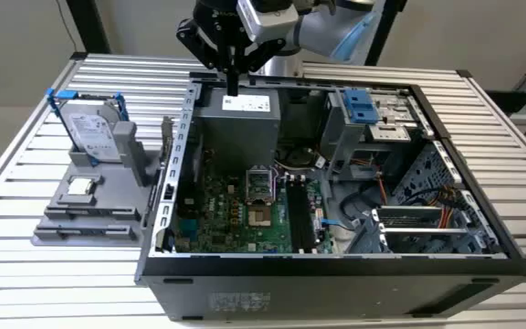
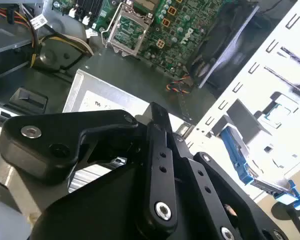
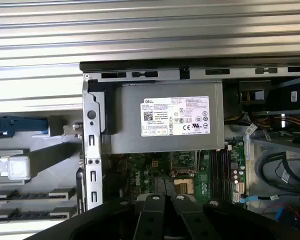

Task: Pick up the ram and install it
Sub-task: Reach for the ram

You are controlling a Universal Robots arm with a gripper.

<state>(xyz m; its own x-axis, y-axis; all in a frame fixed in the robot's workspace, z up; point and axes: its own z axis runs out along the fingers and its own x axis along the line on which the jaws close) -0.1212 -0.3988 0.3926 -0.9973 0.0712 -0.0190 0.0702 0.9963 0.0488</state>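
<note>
While the gripper (image 1: pixel 233 88) hangs high over the far end of the open case (image 1: pixel 336 274), above the PSU (image 1: pixel 244 127), nothing of the install shows as done. It touches nothing and sits well clear of both board and holder.

Tool state: the fingers are drawn in together to one narrow dark tip, in the exterior view and in both wrist views. No ram is pinched inside that tip; it's bare pads. Nothing long pokes out past it that I can make out.

Where the ram is: still in the holder. The long black slots (image 1: pixel 304 212) on the board, just right of the socket (image 1: pixel 261 199), look empty, with no stick seated.

The holder (image 1: pixel 112 202) stands on the exterior view's left, just beside the case. It carries the drive (image 1: pixel 90 130) upright at its far end and the CPU (image 1: pixel 80 185) flat in the middle. The long grooves (image 1: pixel 90 229) at its near end each hold a dark stick. A thin pale strip (image 1: pixel 166 137) stands between holder and case wall; can't say what it is.

My read: seating in the slots is all left to do. Pickup is not begun.
</note>
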